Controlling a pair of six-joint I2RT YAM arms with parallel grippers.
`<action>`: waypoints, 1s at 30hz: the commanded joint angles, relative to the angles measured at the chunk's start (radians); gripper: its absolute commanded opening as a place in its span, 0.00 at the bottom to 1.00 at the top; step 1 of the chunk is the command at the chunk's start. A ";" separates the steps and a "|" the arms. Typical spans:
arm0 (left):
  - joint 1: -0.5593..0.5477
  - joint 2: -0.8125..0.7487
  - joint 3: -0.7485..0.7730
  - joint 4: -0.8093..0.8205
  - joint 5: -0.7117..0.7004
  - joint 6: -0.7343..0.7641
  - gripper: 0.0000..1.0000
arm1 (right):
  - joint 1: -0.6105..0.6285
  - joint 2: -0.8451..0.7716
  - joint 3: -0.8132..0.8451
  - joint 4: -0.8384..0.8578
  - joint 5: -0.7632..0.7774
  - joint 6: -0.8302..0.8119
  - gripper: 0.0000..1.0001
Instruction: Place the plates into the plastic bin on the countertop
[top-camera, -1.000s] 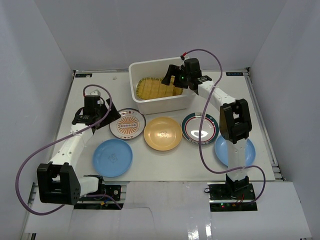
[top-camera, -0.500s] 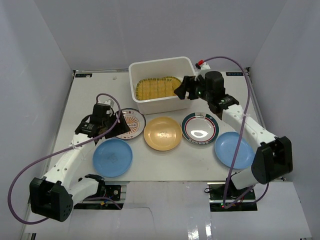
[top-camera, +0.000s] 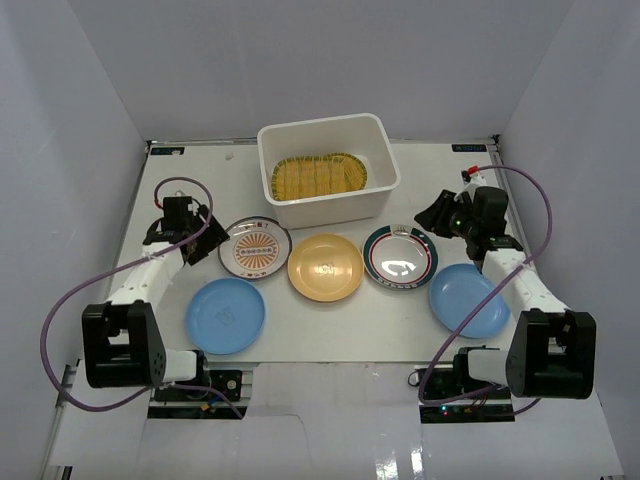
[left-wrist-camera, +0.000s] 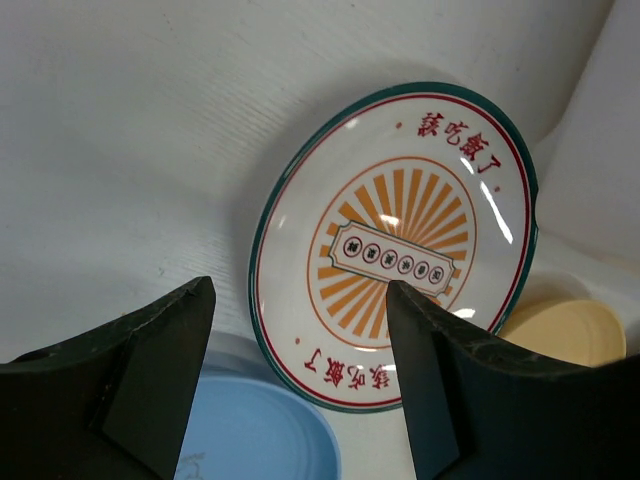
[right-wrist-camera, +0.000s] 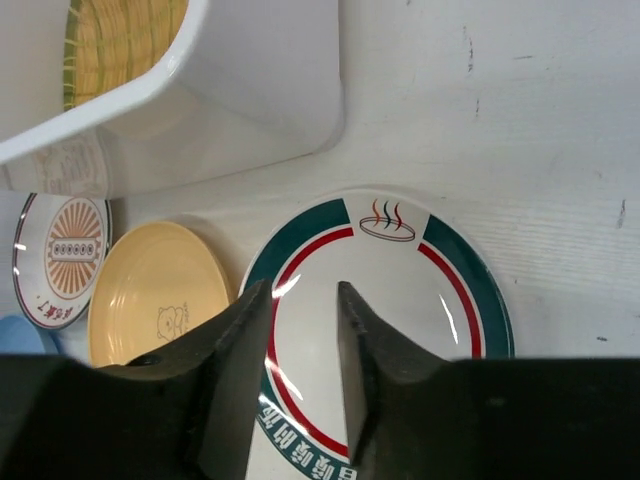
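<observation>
The white plastic bin (top-camera: 372, 195) stands at the back of the countertop (top-camera: 330, 335) with the squarish yellow woven plate (top-camera: 318, 177) lying in it. In front lie the sunburst plate (top-camera: 254, 248), the yellow-orange plate (top-camera: 325, 267), the green-rimmed plate (top-camera: 398, 256) and two blue plates (top-camera: 225, 315) (top-camera: 468, 300). My left gripper (top-camera: 198, 243) hovers open just left of the sunburst plate (left-wrist-camera: 400, 250), holding nothing. My right gripper (top-camera: 437, 214) hangs above the green-rimmed plate (right-wrist-camera: 400, 300), by its right rim. Its jaws stand narrowly apart with nothing between them.
Dark rails (top-camera: 520, 240) run along the countertop's side edges and white walls enclose it. Purple cables (top-camera: 75, 300) loop from both arms. In the right wrist view the bin's wall (right-wrist-camera: 250, 90) rises close above the green-rimmed plate, with the yellow-orange plate (right-wrist-camera: 150, 290) to the left.
My right gripper left the bin, swung right and nearer, over the green-rimmed plate, and its jaws narrowed. My left gripper reached toward the sunburst plate, then drew back left.
</observation>
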 joint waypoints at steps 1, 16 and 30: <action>0.046 0.060 0.026 0.064 0.103 -0.002 0.80 | -0.086 0.028 0.005 0.088 -0.155 -0.009 0.41; 0.141 0.313 0.072 0.146 0.317 -0.011 0.56 | -0.280 0.343 -0.029 0.165 -0.275 -0.006 0.56; 0.164 0.339 0.052 0.169 0.327 -0.028 0.15 | -0.225 0.429 -0.082 0.212 -0.235 0.011 0.49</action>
